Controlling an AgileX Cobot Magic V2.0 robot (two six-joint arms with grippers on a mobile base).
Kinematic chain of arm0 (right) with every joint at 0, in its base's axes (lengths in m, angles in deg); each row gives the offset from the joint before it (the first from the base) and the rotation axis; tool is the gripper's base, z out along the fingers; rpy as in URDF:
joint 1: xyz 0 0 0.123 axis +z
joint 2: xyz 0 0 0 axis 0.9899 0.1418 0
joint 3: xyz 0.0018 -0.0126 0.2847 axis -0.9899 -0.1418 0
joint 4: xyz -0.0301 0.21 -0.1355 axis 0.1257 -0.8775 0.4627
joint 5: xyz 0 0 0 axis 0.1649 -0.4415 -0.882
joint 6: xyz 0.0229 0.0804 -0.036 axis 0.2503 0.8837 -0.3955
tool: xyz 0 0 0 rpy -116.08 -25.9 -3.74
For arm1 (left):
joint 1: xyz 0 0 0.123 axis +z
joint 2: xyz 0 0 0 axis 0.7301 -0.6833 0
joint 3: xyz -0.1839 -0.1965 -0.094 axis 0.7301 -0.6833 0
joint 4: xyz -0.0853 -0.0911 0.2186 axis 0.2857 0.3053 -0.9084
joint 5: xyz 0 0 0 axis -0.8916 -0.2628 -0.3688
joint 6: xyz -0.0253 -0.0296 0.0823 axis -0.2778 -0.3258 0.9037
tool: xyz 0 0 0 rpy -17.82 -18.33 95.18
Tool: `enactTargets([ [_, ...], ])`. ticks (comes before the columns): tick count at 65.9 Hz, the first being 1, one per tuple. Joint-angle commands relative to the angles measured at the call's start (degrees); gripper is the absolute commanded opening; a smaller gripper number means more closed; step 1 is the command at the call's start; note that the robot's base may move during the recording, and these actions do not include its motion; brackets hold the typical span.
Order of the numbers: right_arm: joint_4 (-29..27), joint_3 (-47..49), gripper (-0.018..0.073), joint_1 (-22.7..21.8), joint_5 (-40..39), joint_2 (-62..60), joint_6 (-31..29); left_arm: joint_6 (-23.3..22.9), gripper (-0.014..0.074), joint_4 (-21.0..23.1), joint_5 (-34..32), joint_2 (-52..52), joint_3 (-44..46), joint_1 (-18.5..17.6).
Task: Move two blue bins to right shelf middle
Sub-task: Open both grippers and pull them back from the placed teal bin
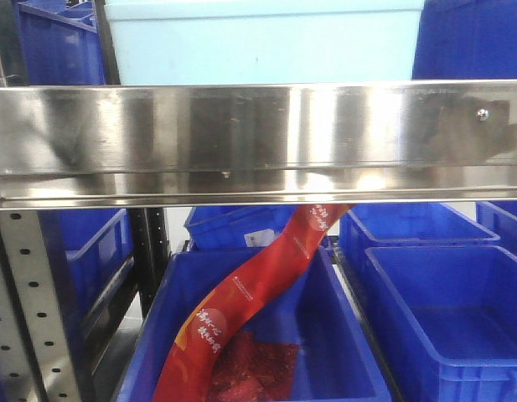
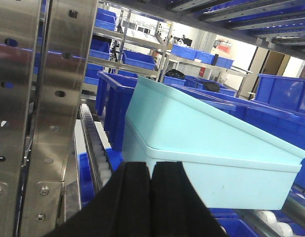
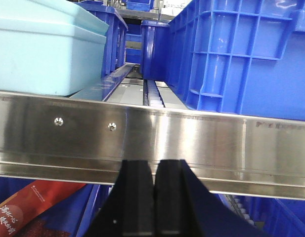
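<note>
A light blue bin (image 1: pixel 258 42) sits on the upper shelf behind the steel rail (image 1: pixel 258 138). In the left wrist view it shows as two nested light blue bins (image 2: pixel 206 148), tilted on the rollers. My left gripper (image 2: pixel 151 170) is shut and empty, just in front of that bin's near corner. My right gripper (image 3: pixel 153 168) is shut and empty, in front of the steel shelf rail (image 3: pixel 152 133), between the light blue bin (image 3: pixel 43 49) and a dark blue bin (image 3: pixel 241 54). Neither gripper shows in the front view.
Below the rail stand several dark blue bins (image 1: pixel 451 318); one (image 1: pixel 325 352) holds red snack packets (image 1: pixel 241 310). A perforated steel upright (image 2: pixel 43 98) is at left. Roller tracks (image 3: pixel 154 94) run back along the shelf.
</note>
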Motion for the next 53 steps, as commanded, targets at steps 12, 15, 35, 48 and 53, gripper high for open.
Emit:
enactTargets([
  [12,-0.1,-0.1,-0.0166,0.1,-0.8,-0.2,0.1,2.0,-0.0111,-5.5,-1.0,1.9,-1.1,1.6],
  [15,-0.1,-0.1,-0.0166,0.1,-0.8,-0.2,0.1,5.5,-0.0111,-6.1,-0.9,2.6,-2.2,3.2],
  [35,-0.1,-0.1,-0.0166,0.1,-0.8,-0.2,0.1,7.7,-0.0111,-5.7,-1.1,14.5,-17.4,12.2],
  [48,-0.1,-0.1,-0.0166,0.1,-0.8,-0.2,0.1,7.7,-0.0111,-5.7,-1.1,23.6,-26.3,12.3],
  [53,-0.1,-0.1,-0.0166,0.1,-0.8,-0.2,0.1,7.7,-0.0111,-5.8,-1.1,26.5,-29.0,12.3],
])
